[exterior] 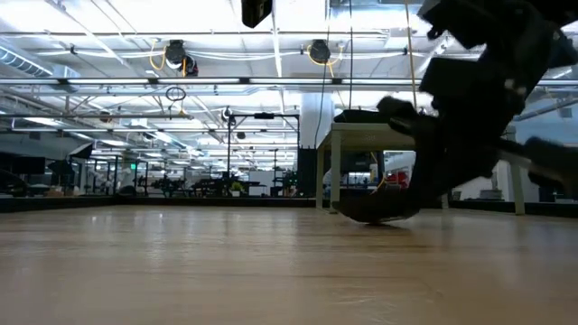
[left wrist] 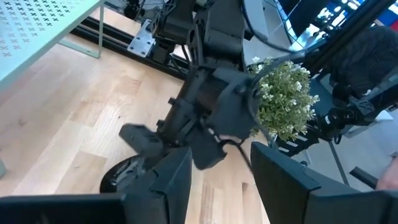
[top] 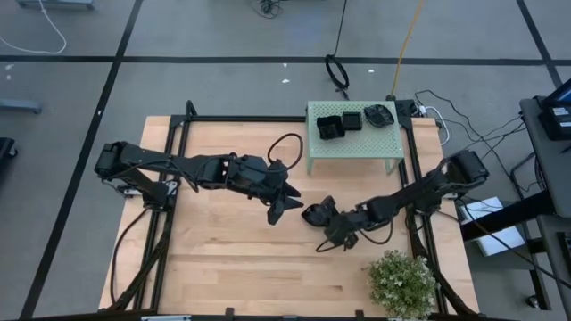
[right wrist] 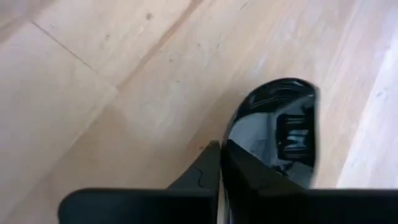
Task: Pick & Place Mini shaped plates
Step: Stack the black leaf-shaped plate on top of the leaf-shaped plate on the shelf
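A glossy black mini shaped plate (right wrist: pixel 280 118) lies on the wooden table near its middle, also seen in the high view (top: pixel 312 214) and the low view (exterior: pixel 375 212). My right gripper (right wrist: pixel 221 152) comes in from the table's right, slanting down, and is shut on it. Just left of it my left gripper (top: pixel 284 207) hangs above the table, open (left wrist: pixel 221 168), with nothing between its fingers. Three more black plates (top: pixel 351 120) sit on top of the pale green perforated stand (top: pixel 357 147) at the far side. My right gripper pinches the plate's rim on the side nearest the gripper (right wrist: pixel 233 146) between its two fingers, one finger (right wrist: pixel 264 174) over the dish's hollow and the other (right wrist: pixel 199 174) outside it. The fingers slant down from the table's right. The plate's underside (exterior: pixel 370 219) is on the table.
A small green bushy plant (top: pixel 401 281) stands at the near right corner, close to my right arm. The stand takes up the far right part of the table. Bare wood stretches across the table's left and near parts (top: pixel 223 259).
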